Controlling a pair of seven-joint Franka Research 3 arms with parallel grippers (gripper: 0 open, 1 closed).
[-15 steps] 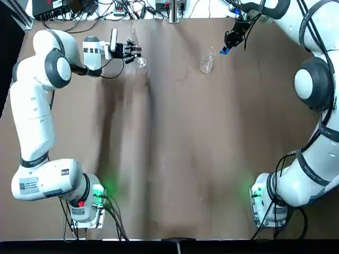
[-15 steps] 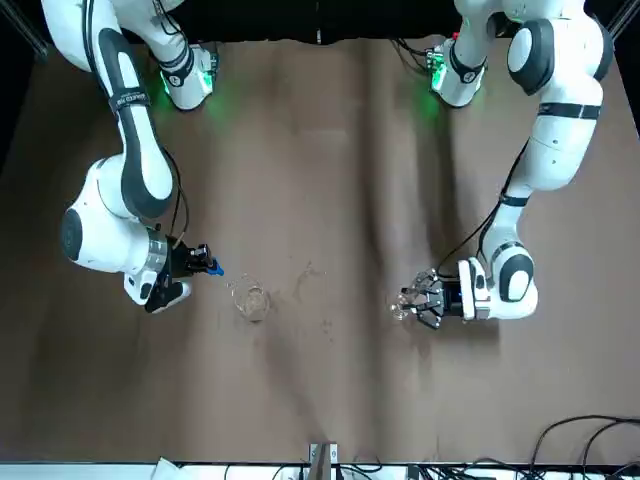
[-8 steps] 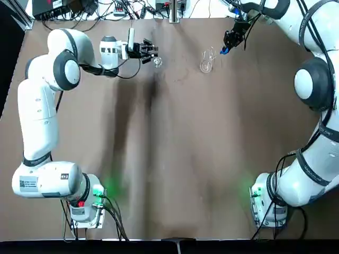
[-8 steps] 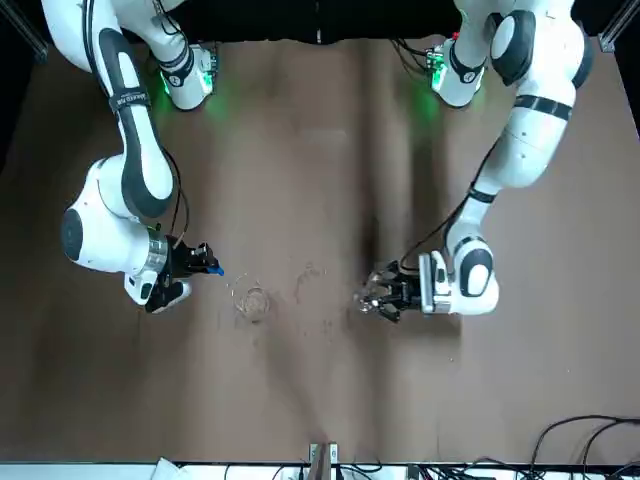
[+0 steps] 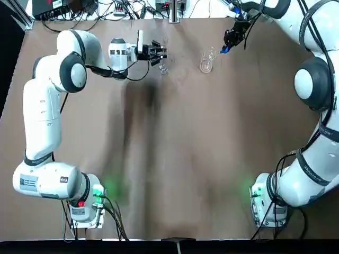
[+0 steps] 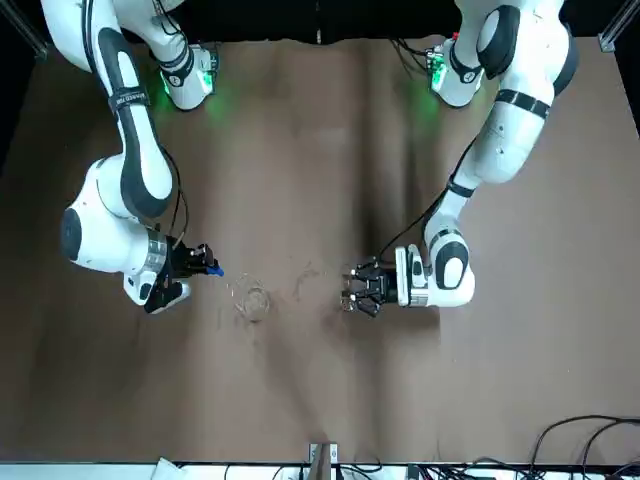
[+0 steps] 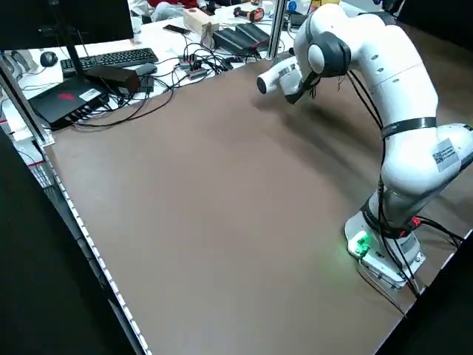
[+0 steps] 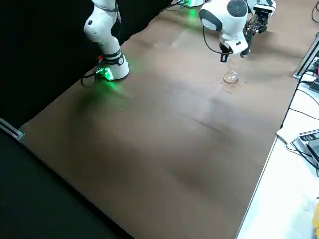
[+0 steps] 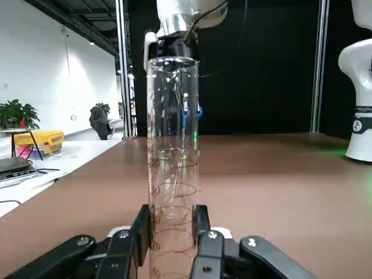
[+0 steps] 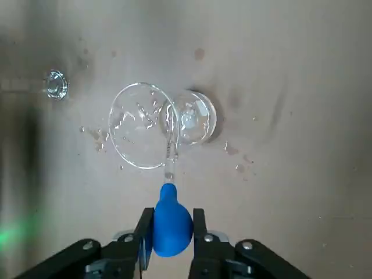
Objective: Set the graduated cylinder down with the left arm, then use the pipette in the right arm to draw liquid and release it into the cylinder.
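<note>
Left arm (image 5: 77,71) has shifted right across the table (image 5: 185,159) since the earlier top view, bringing the graduated cylinder (image 5: 163,69) nearer the beaker (image 5: 206,66); right arm (image 5: 318,84) unchanged. Front view: beaker sits between my left tool (image 6: 352,290) and right tool (image 6: 212,265). Left wrist view: my left tool is clamped on the cylinder, held upright. Right wrist view: my right tool grips the pipette (image 10: 172,224) by its blue bulb, stem overlapping the beaker's rim.
</note>
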